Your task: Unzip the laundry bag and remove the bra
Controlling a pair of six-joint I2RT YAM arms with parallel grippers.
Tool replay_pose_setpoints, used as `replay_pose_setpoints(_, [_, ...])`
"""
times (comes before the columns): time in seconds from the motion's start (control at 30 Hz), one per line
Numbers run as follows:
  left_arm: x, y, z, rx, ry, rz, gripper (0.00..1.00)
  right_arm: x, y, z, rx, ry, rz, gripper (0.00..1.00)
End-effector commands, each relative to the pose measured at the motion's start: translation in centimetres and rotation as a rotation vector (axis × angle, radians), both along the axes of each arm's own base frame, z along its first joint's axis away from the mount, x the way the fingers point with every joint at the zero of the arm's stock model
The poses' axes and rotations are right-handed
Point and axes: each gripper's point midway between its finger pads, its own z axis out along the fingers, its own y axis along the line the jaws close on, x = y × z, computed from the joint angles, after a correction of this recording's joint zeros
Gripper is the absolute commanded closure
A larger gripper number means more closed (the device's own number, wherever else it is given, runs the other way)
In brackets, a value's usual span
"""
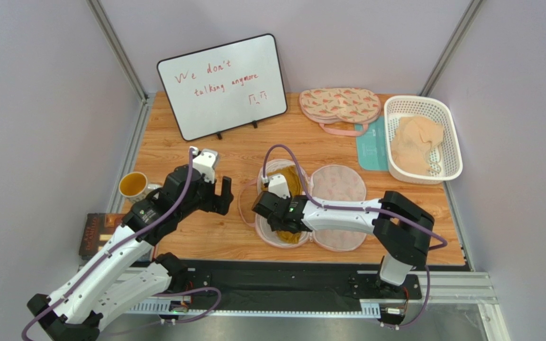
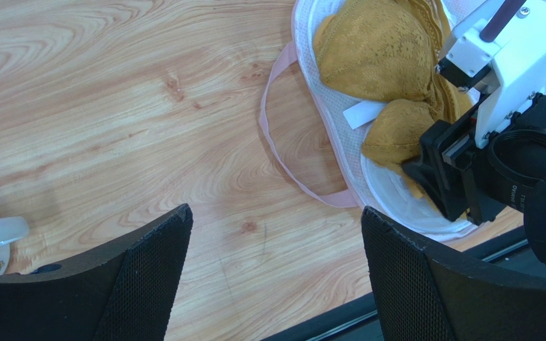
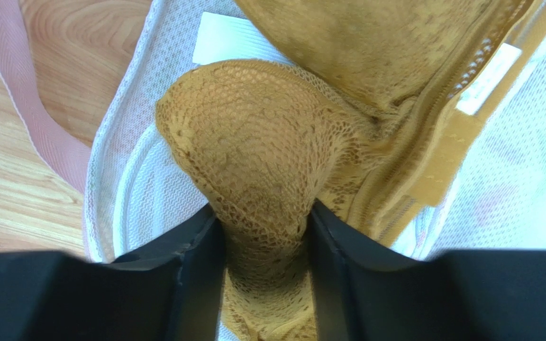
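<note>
In the top view I see the laundry bag (image 1: pixel 340 186) lying opened flat at the centre of the frame, with the bra (image 1: pixel 294 179) resting in its left half. My right gripper (image 3: pixel 265 238) has its fingers (image 3: pixel 196 245) pinching a mustard lace cup of the bra. My left gripper (image 2: pixel 272 234) hovers spread wide over the wooden table (image 2: pixel 112 106), near the bag's pink strap (image 2: pixel 263 124).

The laundry bag (image 1: pixel 338 186) is lying open in the middle of the top view, and the bra (image 1: pixel 298 177) is sitting in its left half. A cup (image 1: pixel 133 186) is standing at the left. A whiteboard (image 1: pixel 222 85) is leaning at the upper left. Another pouch (image 1: pixel 340 105) is lying at the upper right, just left of a basket (image 1: pixel 457 153) that is holding a fabric heap (image 1: pixel 415 145).
</note>
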Motion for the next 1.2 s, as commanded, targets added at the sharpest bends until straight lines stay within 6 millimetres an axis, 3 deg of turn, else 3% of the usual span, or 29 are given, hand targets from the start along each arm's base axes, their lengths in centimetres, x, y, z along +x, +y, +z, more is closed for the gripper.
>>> replay_pose_setpoints(0.0, [0.1, 0.2, 0.1, 0.010, -0.010, 0.000, 0.06, 0.6, -0.1, 3.1, 0.039, -0.046, -0.015, 0.61])
replay_pose_setpoints(0.1, [0.2, 0.3, -0.1, 0.017, -0.007, 0.003, 0.06, 0.7, -0.6, 5.1, 0.053, -0.079, -0.004, 0.64])
replay_pose_setpoints(0.33, [0.2, 0.4, 0.1, 0.021, -0.012, 0.009, 0.06, 1.3, -1.6, 9.4, 0.055, -0.152, 0.027, 1.00])
replay_pose_setpoints(0.47, [0.1, 0.3, 0.2, 0.013, -0.013, 0.001, 0.06, 2.3, -2.2, 12.4, 0.054, -0.218, 0.019, 1.00])
replay_pose_setpoints(0.6, [0.0, 0.4, 0.5, 0.006, -0.021, 0.003, 0.06, 3.4, -3.5, 16.3, 0.051, -0.288, 0.004, 1.00])
replay_pose_setpoints(0.63, [0.0, 0.3, 0.5, 0.003, -0.023, 0.002, 0.06, 3.7, -3.7, 18.1, 0.079, -0.316, 0.000, 1.00])
replay_pose_setpoints(0.83, [0.0, 0.5, 0.5, 0.006, -0.026, 0.010, 0.06, 6.0, -7.9, 24.8, 0.106, -0.435, -0.070, 1.00])
replay_pose_setpoints(1.07, [0.2, 0.8, 0.4, 0.014, -0.030, 0.023, 0.06, 8.9, -14.6, 32.8, 0.182, -0.566, -0.175, 1.00])
replay_pose_setpoints(1.17, [0.2, 0.7, 0.4, 0.014, -0.026, 0.019, 0.06, 10.2, -17.3, 35.3, 0.180, -0.609, -0.223, 1.00])
